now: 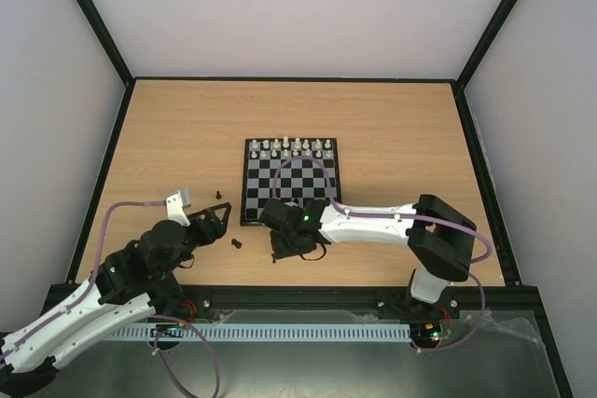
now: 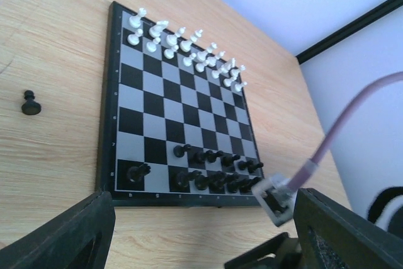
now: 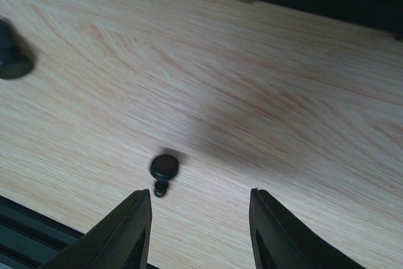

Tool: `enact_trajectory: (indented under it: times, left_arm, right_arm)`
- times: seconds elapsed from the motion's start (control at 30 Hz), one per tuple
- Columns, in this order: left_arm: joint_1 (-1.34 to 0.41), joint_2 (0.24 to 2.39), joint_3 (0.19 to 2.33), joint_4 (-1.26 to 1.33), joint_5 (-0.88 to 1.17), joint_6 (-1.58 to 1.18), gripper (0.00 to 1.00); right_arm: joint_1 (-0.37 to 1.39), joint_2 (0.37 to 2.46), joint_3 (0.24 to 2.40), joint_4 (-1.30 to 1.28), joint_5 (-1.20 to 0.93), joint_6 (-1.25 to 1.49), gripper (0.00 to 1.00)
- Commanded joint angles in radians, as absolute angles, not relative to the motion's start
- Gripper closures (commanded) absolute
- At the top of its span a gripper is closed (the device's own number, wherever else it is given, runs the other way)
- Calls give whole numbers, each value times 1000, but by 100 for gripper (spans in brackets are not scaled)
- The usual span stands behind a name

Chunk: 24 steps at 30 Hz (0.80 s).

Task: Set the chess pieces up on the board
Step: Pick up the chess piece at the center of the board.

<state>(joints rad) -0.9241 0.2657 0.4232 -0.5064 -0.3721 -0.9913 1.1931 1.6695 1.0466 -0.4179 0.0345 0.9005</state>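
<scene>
The right gripper [image 3: 198,194] hangs over the table [image 3: 283,92], fingers apart, nothing between them. Just beyond one finger's tip, to the side of the gap, rests a small black pawn [image 3: 164,168]. A second dark piece [image 3: 9,57] sits farther off, blurred. The left gripper [image 2: 203,198] is spread wide and empty. The board [image 2: 165,108] lies straight ahead of it, with black pieces [image 2: 214,171] on the nearest rows and white pieces [image 2: 189,48] on the farthest. A stray black pawn [image 2: 30,103] stands beside the board's edge.
</scene>
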Motion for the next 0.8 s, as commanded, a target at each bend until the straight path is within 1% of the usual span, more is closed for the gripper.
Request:
enact_trajectory:
  times: [0.0, 0.3, 0.4, 0.63, 0.77]
  left_arm:
    - [-919, 214, 408, -476, -341, -968, 19]
    - [-922, 139, 396, -459, -311, -952, 19]
    - [-923, 127, 393, -455, -300, -948, 19]
    - [-937, 109, 390, -447, -291, -938, 19]
    - [-944, 104, 388, -442, -287, -934, 19]
  right_arm:
    - [1213, 1723, 1121, -441, 65, 985, 57]
    - [1254, 1854, 1247, -517, 91, 1031, 58]
    - [1256, 1879, 1270, -549, 107, 1045, 61]
    - [1260, 1905, 1277, -578, 119, 1073, 62]
    - [1264, 1924, 1289, -587, 120, 1081, 67]
